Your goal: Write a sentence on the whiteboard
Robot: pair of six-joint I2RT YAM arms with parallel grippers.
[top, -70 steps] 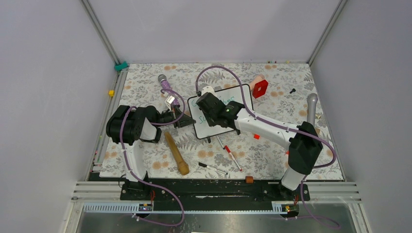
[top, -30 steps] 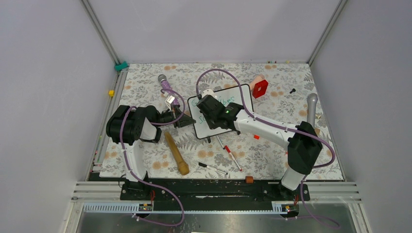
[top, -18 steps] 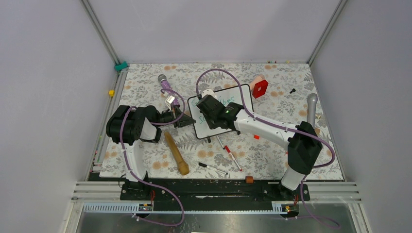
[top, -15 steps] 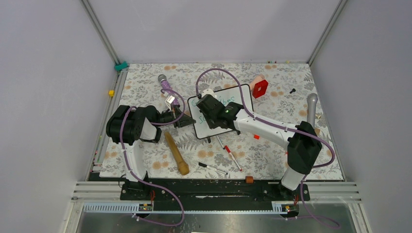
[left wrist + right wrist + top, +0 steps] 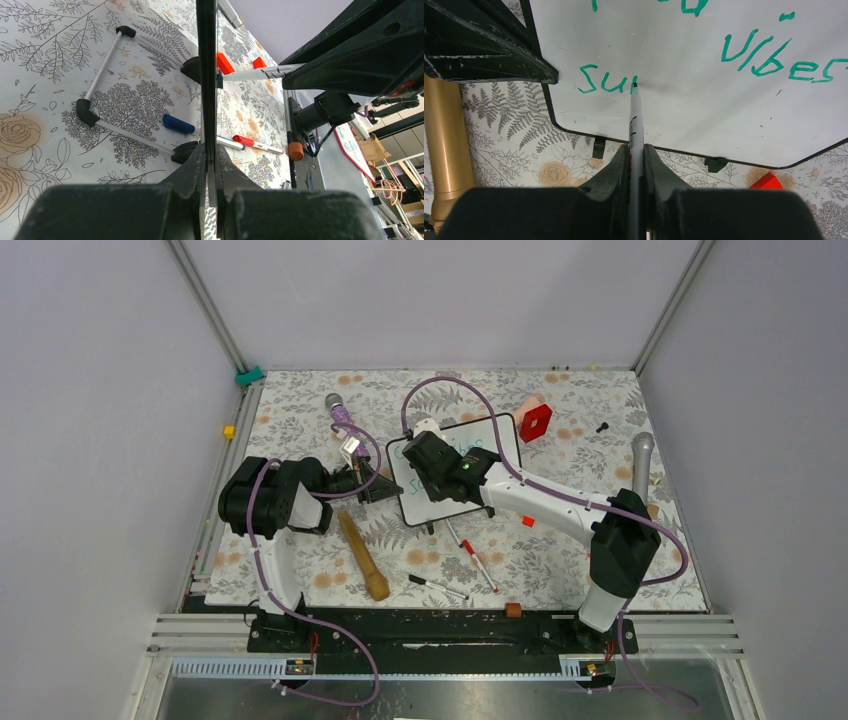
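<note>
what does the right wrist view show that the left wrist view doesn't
Right wrist only: green handwritten words on the face of the black-framed white whiteboard, plus a golden wooden rod. Left wrist only: a blue-capped pen and a red-capped pen on the floral cloth. Both: the whiteboard, and the white marker touching it, held in the right tool.

Whiteboard [image 5: 497,440] sat centre of the top view, slightly skewed. It was white with a thin black frame, rounded corners and two black feet on the lower edge. Sentence [image 5: 769,62] in green marker, unfinished: "Vibes" upper right of the right wrist view, "Su" plus one stroke lower left.
</note>
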